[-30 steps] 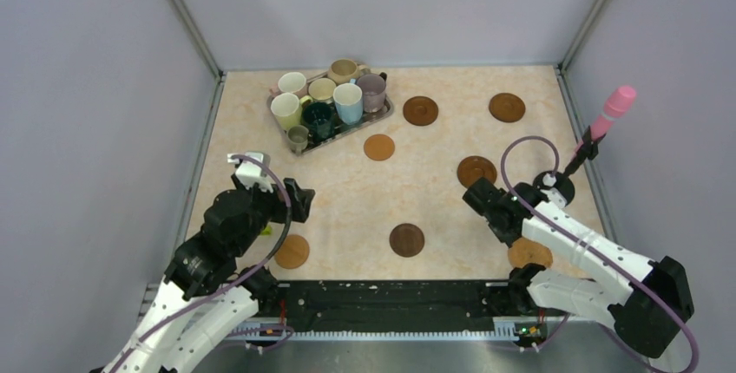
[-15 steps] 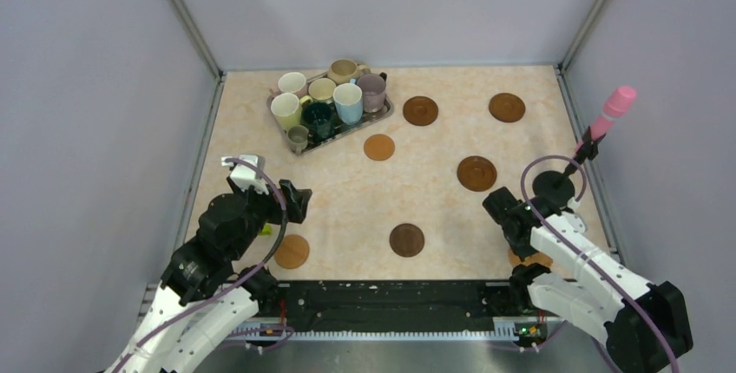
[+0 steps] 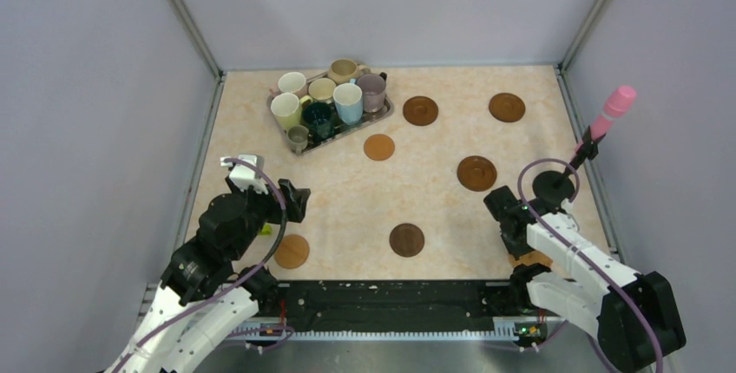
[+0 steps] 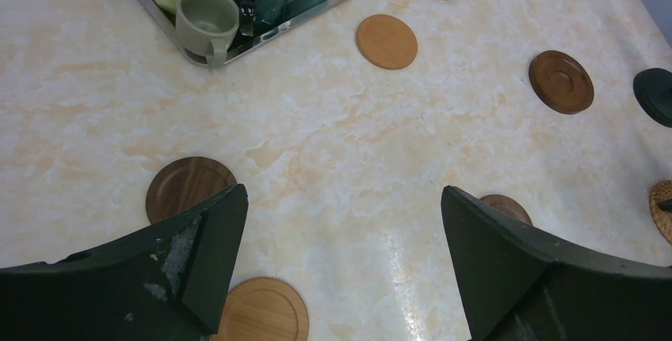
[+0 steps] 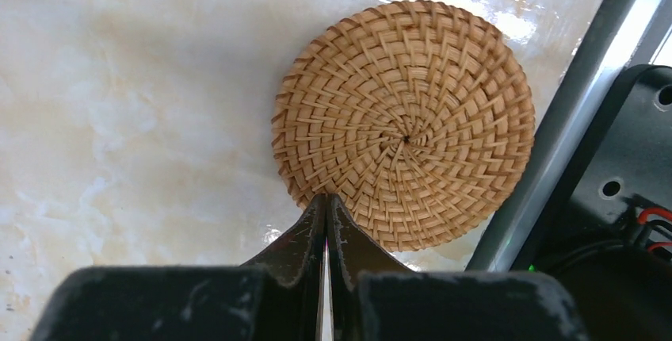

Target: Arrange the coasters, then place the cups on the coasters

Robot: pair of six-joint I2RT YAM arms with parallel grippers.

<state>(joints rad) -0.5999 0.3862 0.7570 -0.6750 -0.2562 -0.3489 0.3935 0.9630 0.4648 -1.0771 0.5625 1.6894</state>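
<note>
- The right claw is clenched, its fingers flat together with nothing between them; the tips sit at the near rim of a woven coaster, and contact cannot be confirmed
- That woven coaster lies flat at the near right edge of the table, just beside the black rail that runs along the near edge
- The left claw is released, its fingers spread wide and holding nothing, raised over the near left part of the table
- Around the left claw, a dark wood coaster lies partly behind its left finger, a light wood coaster lies closer to the arm base, and a brown coaster is half hidden by the right finger
- Further out, an orange-tan coaster lies near the tray, and three dark brown coasters lie well apart across the far right half of the table
- The tray, silver and rectangular, sits at the far left, turned at an angle to the table edges
- All eight cups stand upright in the tray, packed close together; the small grey-olive cup is at its near corner
- A black round base stands at the right edge near the right arm, with a pink-tipped stick leaning up from it
</note>
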